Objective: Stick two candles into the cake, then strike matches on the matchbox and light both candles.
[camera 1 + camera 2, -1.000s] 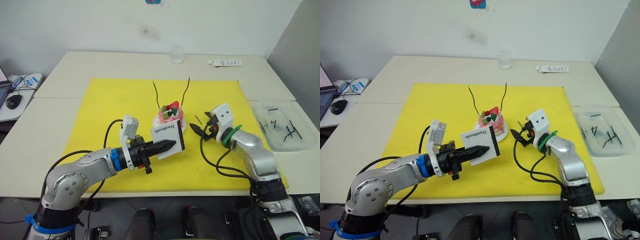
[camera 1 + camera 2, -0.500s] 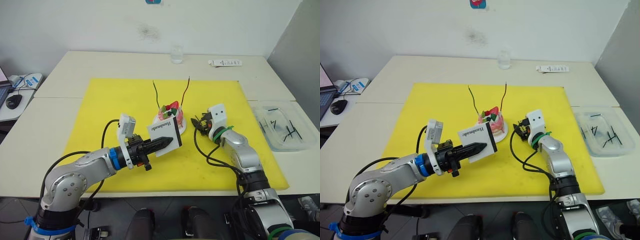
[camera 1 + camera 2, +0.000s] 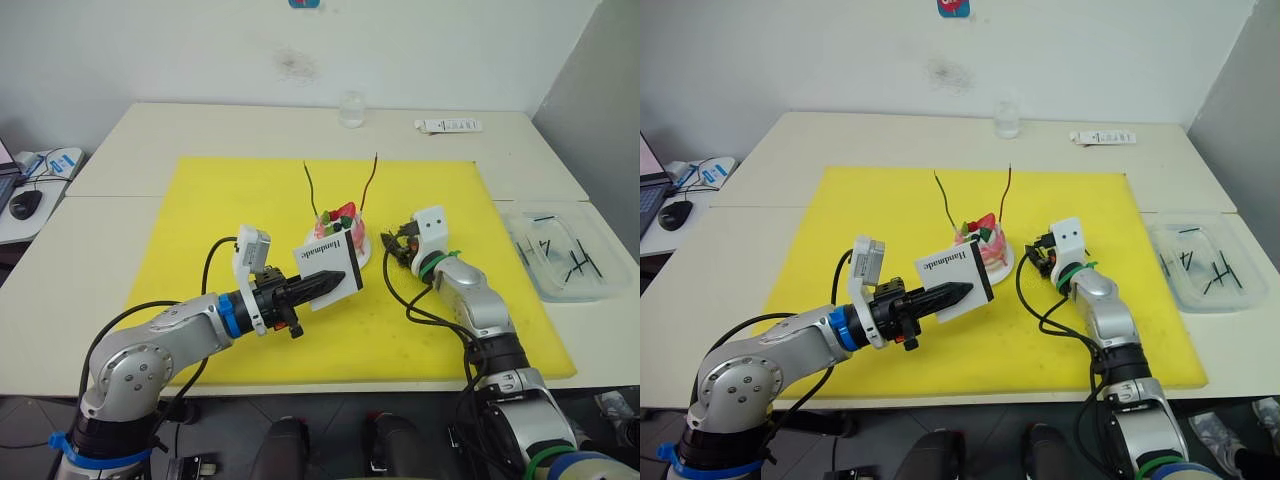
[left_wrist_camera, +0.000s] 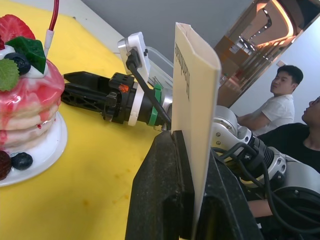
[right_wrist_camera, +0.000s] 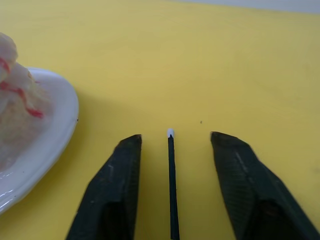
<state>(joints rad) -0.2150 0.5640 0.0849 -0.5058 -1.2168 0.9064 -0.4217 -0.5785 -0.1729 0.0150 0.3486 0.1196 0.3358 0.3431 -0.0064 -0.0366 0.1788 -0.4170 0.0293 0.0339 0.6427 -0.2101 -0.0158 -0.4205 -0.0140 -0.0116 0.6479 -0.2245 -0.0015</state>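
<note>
Right claw (image 5: 172,192) has swung in beside the cake (image 3: 340,232), fingers spread around a match (image 5: 171,185) on the mat. Left claw (image 3: 335,283) clamps the matchbox (image 3: 328,270) nearby, ready for striking.

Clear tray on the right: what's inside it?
Inside the clear tray lie several short dark matches, scattered loosely. An exact count is hard to make; nothing else is visible in it.
</note>
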